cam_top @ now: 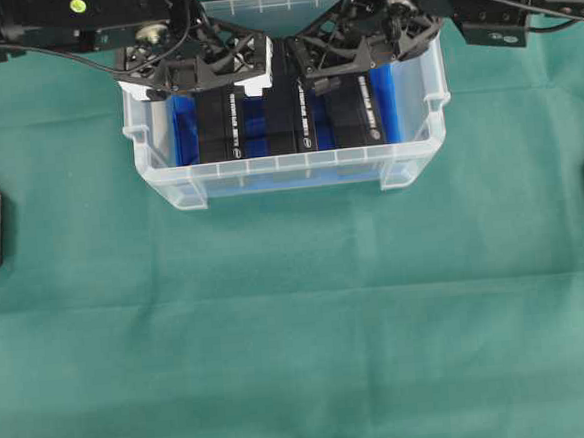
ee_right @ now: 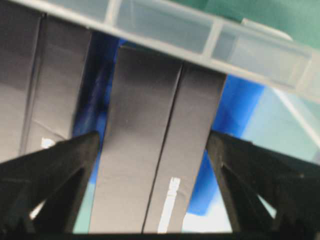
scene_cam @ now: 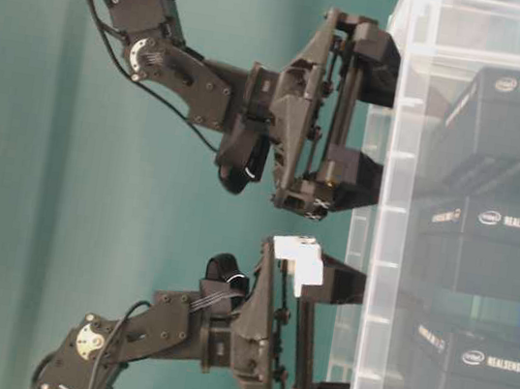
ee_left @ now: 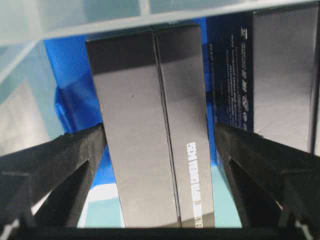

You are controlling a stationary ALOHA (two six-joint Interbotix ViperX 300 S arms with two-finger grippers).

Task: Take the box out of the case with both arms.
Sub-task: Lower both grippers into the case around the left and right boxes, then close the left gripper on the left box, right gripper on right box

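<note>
Overhead exterior view: both end effectors, left (cam_top: 212,84) and right (cam_top: 347,75), hang released over black boxes (cam_top: 295,119) inside the case (cam_top: 288,164).

The overhead view looks straight down on the green cloth (cam_top: 300,329), with the case (cam_top: 288,164) near twelve o'clock, fairly far off. The table-level view sits low and close, its picture turned sideways, so the case wall (scene_cam: 394,215) runs along three o'clock. The left wrist view looks down between the left gripper (ee_left: 160,145) fingers, very near a black box (ee_left: 150,125). The right wrist view does likewise past the right gripper (ee_right: 152,150). All four share the case and its boxes.
</note>
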